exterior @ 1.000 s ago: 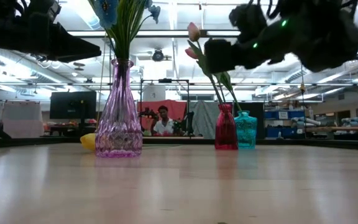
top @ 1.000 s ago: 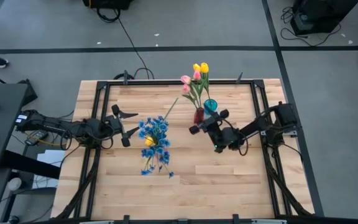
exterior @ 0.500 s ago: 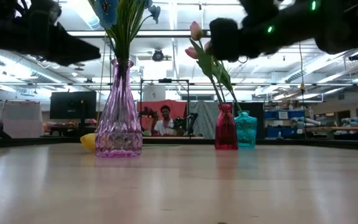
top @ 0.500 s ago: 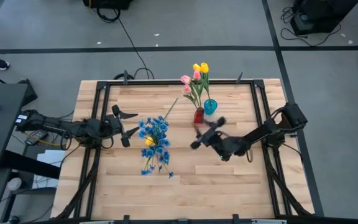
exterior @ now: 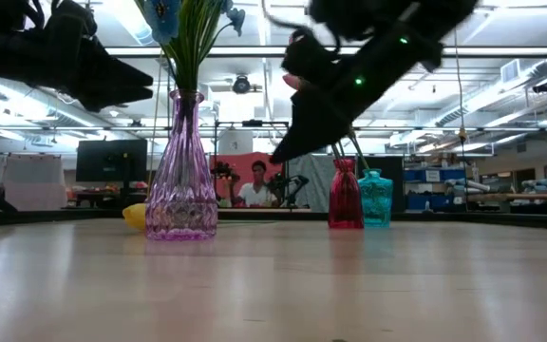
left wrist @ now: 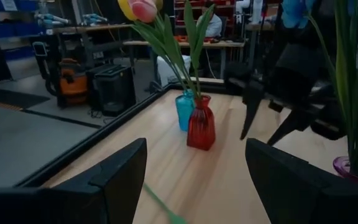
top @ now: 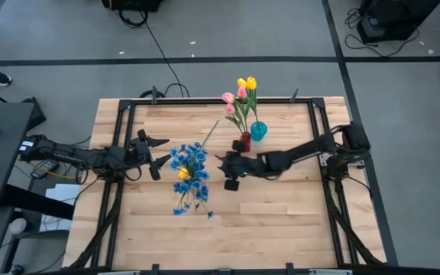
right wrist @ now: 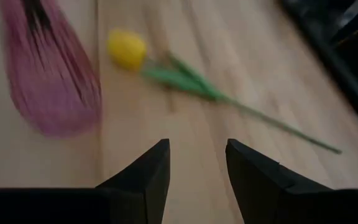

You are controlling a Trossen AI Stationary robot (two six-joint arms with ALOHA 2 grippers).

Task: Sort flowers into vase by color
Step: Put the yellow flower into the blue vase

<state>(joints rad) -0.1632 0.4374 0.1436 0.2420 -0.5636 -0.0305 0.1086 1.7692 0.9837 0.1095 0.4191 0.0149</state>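
A yellow tulip lies flat on the table, its head [top: 182, 174] beside the purple glass vase [exterior: 180, 204] of blue sprigs [top: 190, 164] and its stem [top: 211, 134] running toward the far edge. In the right wrist view, head [right wrist: 126, 48] and stem [right wrist: 247, 111] lie ahead of my open right gripper [right wrist: 196, 168], which hovers above the table [top: 228, 169] right of the purple vase. Pink tulips stand in the red vase [top: 244, 141] and yellow ones in the teal vase [top: 259, 131]. My open left gripper [top: 155, 153] waits left of the purple vase, holding nothing.
The red vase [left wrist: 201, 127] and teal vase [left wrist: 184, 111] stand close together near the far edge, just behind my right arm. A black frame [top: 205, 101] rims the wooden table. Bare wood lies toward the near edge. A person sits in the room beyond [exterior: 250, 185].
My right gripper has swung from beside the red vase toward the table's left, reaching out toward the purple vase and the lying yellow tulip, and has tipped downward. Its arm is now stretched out across the table. The flowers and vases have kept still.
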